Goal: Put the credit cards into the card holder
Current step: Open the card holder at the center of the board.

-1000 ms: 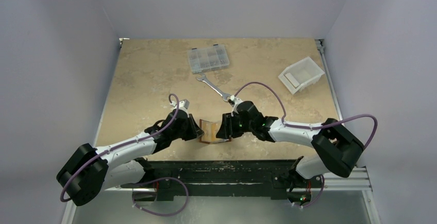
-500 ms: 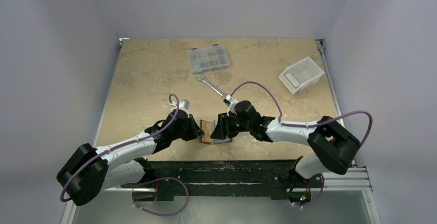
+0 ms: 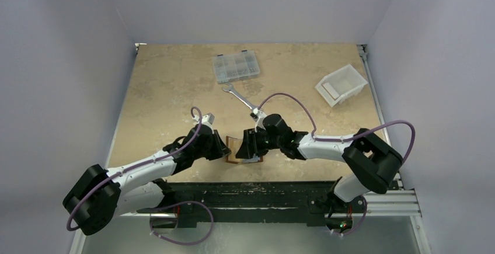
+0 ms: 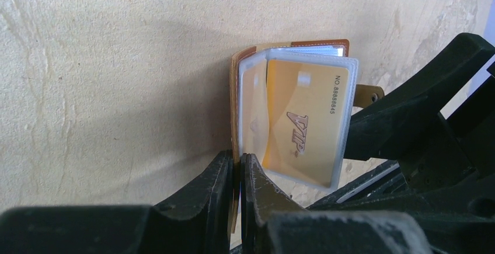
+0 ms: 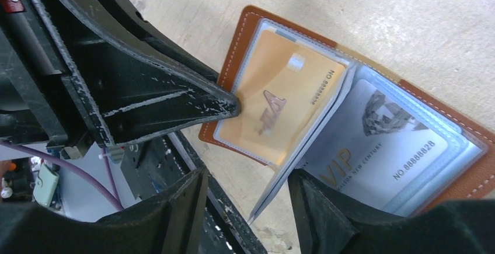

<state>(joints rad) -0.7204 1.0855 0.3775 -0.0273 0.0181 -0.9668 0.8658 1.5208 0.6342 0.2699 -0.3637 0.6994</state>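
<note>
The card holder [image 3: 234,148] stands open near the table's front edge, between both grippers. In the right wrist view its brown leather cover [image 5: 234,47] holds clear sleeves with a gold credit card [image 5: 280,99] on the left page and a silvery VIP credit card [image 5: 379,140] on the right page. My left gripper [image 4: 237,169] is shut on the edge of the holder's cover [image 4: 233,90]; the gold card [image 4: 303,122] faces that camera. My right gripper [image 5: 250,207] is open, and a loose sleeve page [image 5: 303,149] stands between its jaws.
A clear compartment box [image 3: 236,67] sits at the back centre, with a silver wrench [image 3: 241,97] in front of it. A white plastic bin [image 3: 341,84] stands at the back right. A black rail [image 3: 251,192] runs along the near edge just below the holder.
My right gripper has moved left, closer over the open holder. My left gripper has kept its hold on the cover and barely moved.
</note>
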